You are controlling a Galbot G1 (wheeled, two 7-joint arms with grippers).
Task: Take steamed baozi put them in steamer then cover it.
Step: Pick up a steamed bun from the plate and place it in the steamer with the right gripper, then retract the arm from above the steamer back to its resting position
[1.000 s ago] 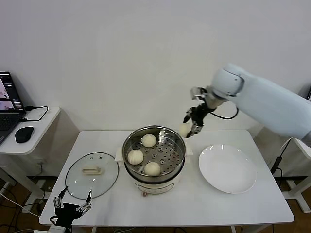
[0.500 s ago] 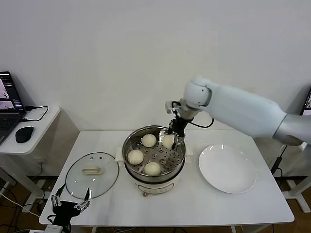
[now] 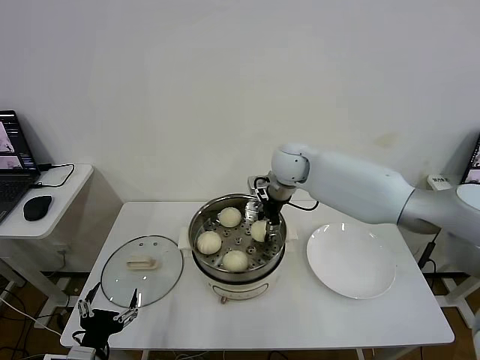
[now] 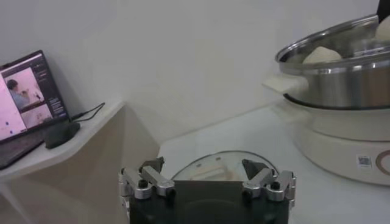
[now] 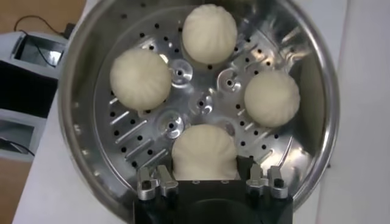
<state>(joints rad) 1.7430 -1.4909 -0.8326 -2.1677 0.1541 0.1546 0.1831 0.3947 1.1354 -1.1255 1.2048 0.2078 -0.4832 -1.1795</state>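
Now, right claw (image 5: 206, 182) inside steamer (image 3: 201, 225), fingers opening around fourth baozi (image 5: 204, 153).

This looks like a test room or lab, maybe an office. The wall (image 3: 187, 90) is bare and white, a laptop (image 3: 13, 161) and mouse (image 3: 37, 207) sit on a side desk (image 3: 52, 199), and cables (image 3: 19, 300) trail on the floor.

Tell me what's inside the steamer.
Inside the steamer, four baozi sit on the perforated tray; the right tool is releasing the fourth. Below the tray is hidden.
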